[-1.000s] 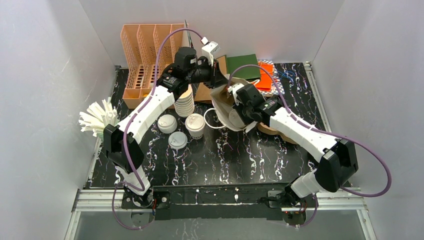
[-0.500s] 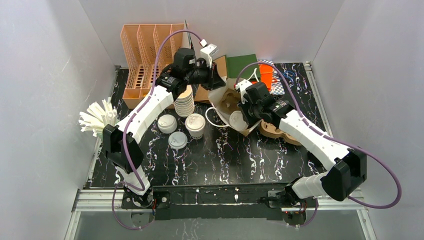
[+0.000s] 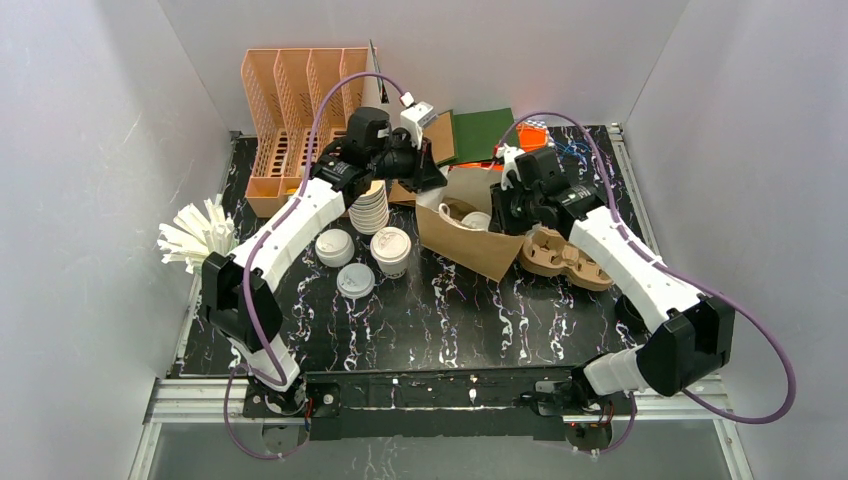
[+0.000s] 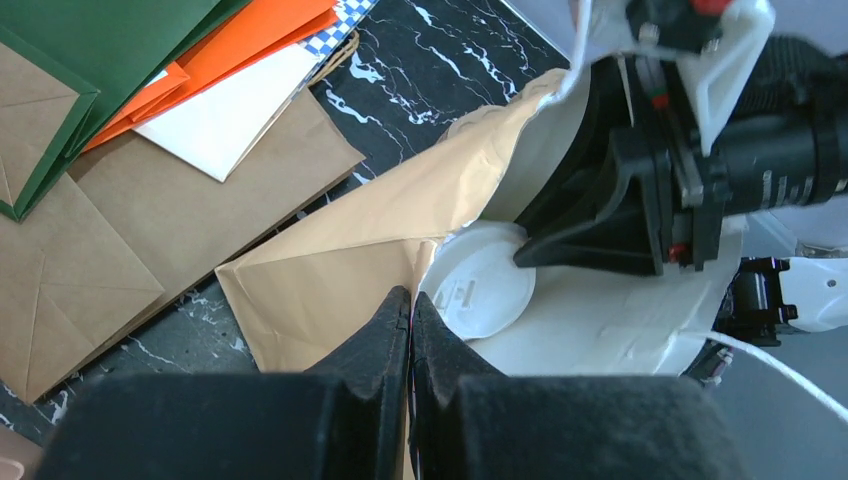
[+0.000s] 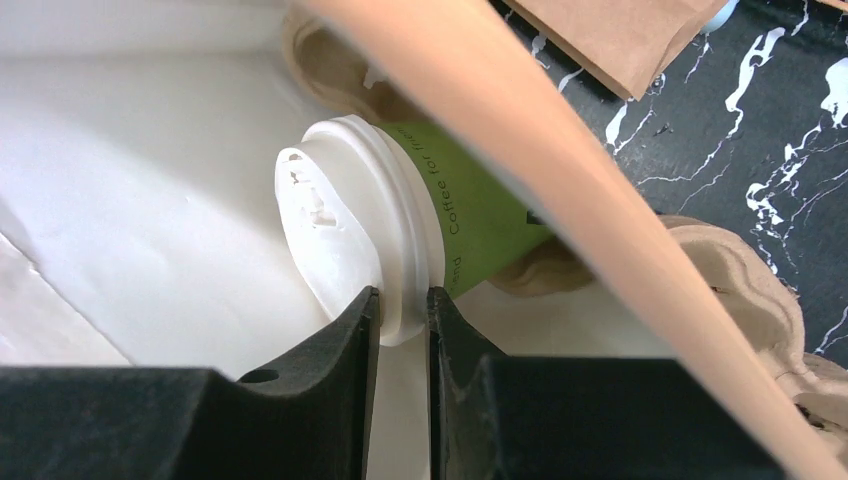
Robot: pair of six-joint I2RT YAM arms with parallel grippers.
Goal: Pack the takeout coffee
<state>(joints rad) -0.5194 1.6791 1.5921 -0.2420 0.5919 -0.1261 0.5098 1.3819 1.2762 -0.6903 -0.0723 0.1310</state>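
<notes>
Since a second ago the brown paper bag (image 3: 470,248) has swung from slumped to standing upright, and the right arm has followed it toward the back. The right end effector (image 5: 400,300) reaches inside with its fingers nearly together, pinching the rim of the white plastic sip lid (image 5: 340,225) on the green-walled paper cup (image 5: 485,215). The cup stretches away from the fingertips, its base seemingly entering a well of the moulded pulp carrier (image 5: 545,268) just beyond. The left end effector (image 4: 410,300), pressed together, nips the bag's edge at its tips, holding the mouth open. The step in hand looks like seating this cup in the bag. Next comes a gentle release and a straight withdrawal without tipping it. Another white-lidded paper cup (image 3: 390,243) waits on the tabletop (image 3: 480,320), well apart from both.
</notes>
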